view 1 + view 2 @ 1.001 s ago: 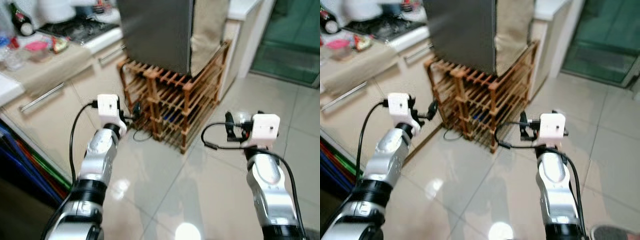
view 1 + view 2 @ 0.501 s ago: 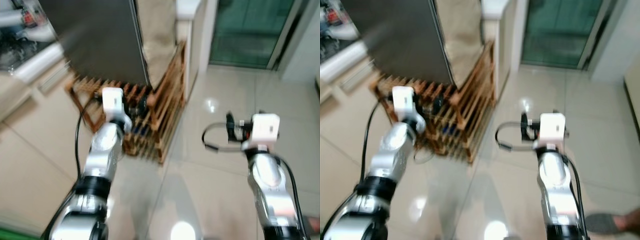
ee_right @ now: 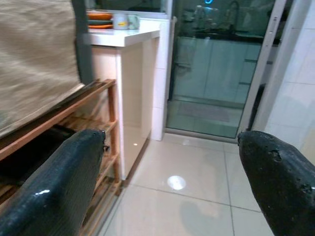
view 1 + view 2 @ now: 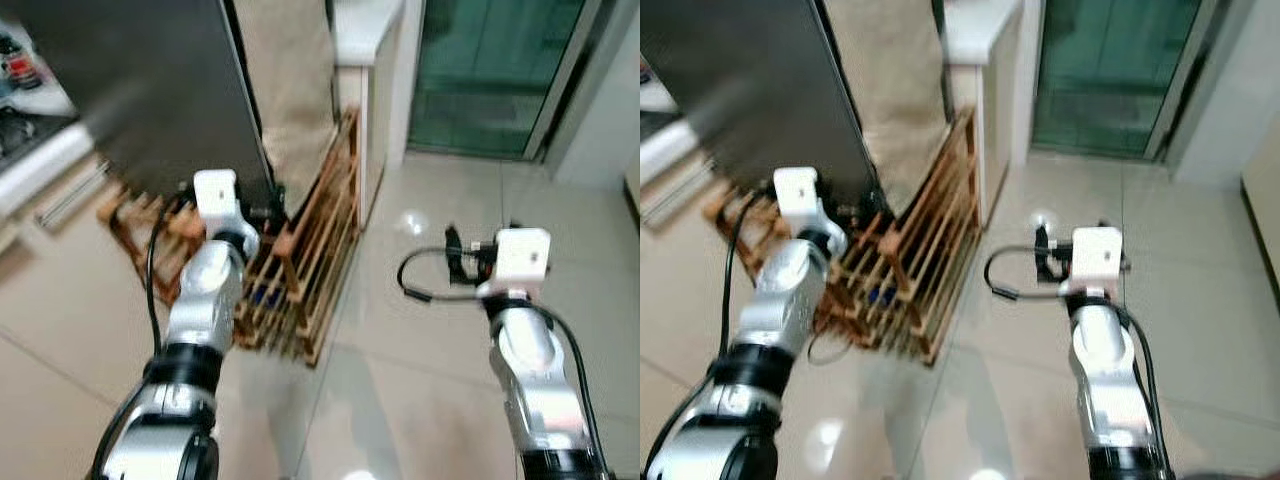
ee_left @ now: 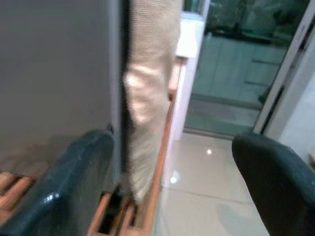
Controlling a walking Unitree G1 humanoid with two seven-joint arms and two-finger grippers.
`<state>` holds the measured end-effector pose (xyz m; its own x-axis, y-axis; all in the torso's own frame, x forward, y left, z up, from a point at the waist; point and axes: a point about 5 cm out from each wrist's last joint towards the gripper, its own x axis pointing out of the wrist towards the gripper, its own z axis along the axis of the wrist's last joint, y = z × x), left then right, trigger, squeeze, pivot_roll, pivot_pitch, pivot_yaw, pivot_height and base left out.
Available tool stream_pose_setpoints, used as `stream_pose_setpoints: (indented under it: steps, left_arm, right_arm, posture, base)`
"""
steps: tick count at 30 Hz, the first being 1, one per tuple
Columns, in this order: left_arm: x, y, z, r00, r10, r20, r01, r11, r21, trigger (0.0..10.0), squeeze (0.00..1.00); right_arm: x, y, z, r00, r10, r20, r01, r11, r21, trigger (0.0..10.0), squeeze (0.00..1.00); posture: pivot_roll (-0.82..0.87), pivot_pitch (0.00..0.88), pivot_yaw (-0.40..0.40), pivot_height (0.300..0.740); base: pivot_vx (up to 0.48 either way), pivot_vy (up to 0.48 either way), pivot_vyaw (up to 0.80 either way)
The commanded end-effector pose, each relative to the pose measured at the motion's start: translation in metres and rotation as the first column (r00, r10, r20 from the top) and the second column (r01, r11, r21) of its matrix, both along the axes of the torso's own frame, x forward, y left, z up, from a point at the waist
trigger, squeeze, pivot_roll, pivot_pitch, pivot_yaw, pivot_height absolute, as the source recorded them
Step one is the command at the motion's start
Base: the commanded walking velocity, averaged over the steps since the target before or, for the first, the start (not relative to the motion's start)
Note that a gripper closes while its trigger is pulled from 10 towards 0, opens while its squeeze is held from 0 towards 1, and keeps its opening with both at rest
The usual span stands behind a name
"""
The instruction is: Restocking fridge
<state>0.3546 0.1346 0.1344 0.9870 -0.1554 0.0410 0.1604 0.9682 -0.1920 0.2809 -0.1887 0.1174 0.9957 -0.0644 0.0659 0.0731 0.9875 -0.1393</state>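
Black fingers (image 5: 64, 191) of left gripper (image 5: 167, 187) spread wide, empty, with grey fridge (image 5: 54, 78) just ahead on wooden rack (image 4: 310, 270). Right gripper (image 3: 172, 187) likewise parted, empty, fridge off beyond one finger, glass door (image 3: 216, 73) ahead.

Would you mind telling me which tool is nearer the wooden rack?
Left. The left tool hangs right over the rack beside the fridge; the right tool is off over bare floor.
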Motion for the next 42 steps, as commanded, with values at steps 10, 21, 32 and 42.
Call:
stream_pose_setpoints:
  steps: [10,21,32,42]
  left_arm:
    - [0.010,0.011,0.023,0.989,0.143,0.044,-0.142,0.989,-0.031,10.0,0.00]
    - [0.010,0.003,0.058,0.982,0.130,0.138,-0.119,0.989,-0.087,10.0,0.00]
    - [0.009,-0.020,0.055,0.995,0.010,0.102,-0.001,0.996,-0.085,10.0,0.00]
    - [0.033,-0.030,0.040,0.998,0.048,-0.050,-0.052,0.995,-0.083,10.0,0.00]
  right_arm:
    - [0.002,-0.001,0.004,1.000,0.002,0.010,-0.002,1.000,-0.001,10.0,0.01]
    - [-0.002,-0.002,0.000,1.000,0.009,-0.003,-0.009,1.000,-0.003,10.0,0.00]
    - [-0.002,-0.001,-0.002,1.000,0.010,-0.010,-0.010,1.000,-0.005,10.0,0.00]
    - [-0.002,0.002,-0.001,1.000,0.016,-0.008,-0.016,1.000,0.001,10.0,0.01]
  posture:
    - [-0.14,0.000,0.121,0.740]
    - [-0.14,0.000,0.125,0.740]
    - [-0.15,0.000,0.127,0.740]
    - [-0.15,0.000,0.131,0.740]
  base:
    - [0.458,0.000,0.00]
    - [0.000,0.000,0.00]
    - [0.000,0.000,0.00]
    - [0.000,0.000,0.00]
